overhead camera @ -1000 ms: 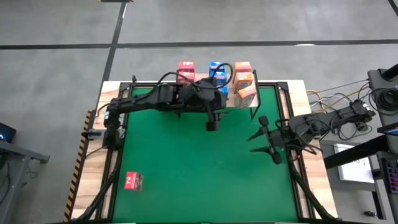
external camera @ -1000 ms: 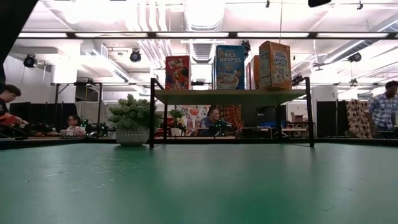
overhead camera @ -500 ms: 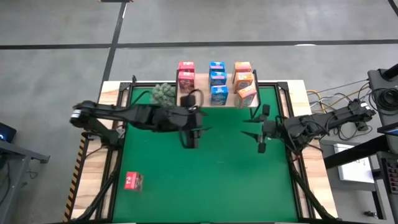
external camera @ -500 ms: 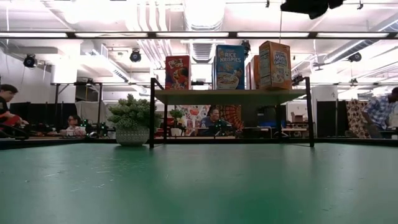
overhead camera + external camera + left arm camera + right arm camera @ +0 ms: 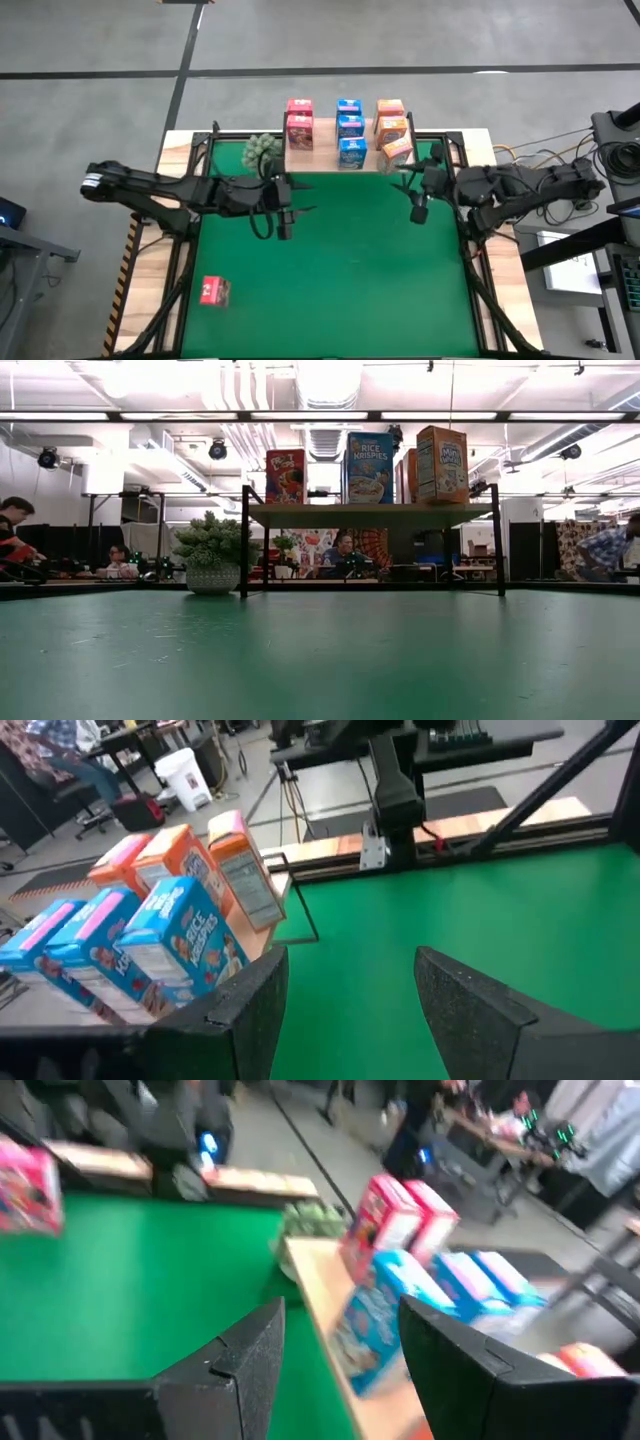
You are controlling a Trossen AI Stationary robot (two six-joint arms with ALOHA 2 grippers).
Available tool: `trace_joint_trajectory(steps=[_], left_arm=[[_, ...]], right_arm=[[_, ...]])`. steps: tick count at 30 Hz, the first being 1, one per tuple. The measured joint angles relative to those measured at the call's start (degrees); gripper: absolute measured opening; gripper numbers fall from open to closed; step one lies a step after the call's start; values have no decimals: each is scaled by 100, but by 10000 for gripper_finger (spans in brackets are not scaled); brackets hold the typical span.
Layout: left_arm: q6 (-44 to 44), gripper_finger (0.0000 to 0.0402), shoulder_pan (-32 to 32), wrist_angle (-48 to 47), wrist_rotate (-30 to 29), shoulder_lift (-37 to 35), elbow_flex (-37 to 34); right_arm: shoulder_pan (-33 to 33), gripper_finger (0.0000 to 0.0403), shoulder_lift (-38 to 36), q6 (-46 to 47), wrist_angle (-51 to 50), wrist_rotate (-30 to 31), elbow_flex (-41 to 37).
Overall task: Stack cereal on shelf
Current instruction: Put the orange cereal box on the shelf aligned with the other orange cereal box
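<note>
Cereal boxes [image 5: 349,128] fill the shelf [image 5: 330,158] at the mat's far edge; one pink-red box [image 5: 214,290] lies near the left front corner. My left gripper [image 5: 284,226] and right gripper [image 5: 418,207] hover empty, jaws apart. Next: reach the crooked front orange box with my right gripper.

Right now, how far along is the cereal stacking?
Eight boxes stand on the shelf: two pink-red, three blue, three orange. Nothing is in hand: the left gripper and right gripper hang open and empty. Left: the last pink-red box on the mat's near-left corner.
</note>
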Motion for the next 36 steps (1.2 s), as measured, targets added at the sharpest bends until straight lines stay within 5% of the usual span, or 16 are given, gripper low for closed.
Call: trace_joint_trajectory(steps=[9,16,25,36], left_arm=[[-10,201,0,109,1,-168,-248],[-69,201,0,101,0,-153,-240],[-85,201,0,87,0,-159,-240],[-85,201,0,87,2,-157,-240]], right_arm=[[-879,184,1090,217,-2494,-46,1790],[-993,146,1459,370,-3471,-216,1779],[-995,17,1421,497,-3263,23,820],[-1269,13,1345,-75,-1542,168,-197]])
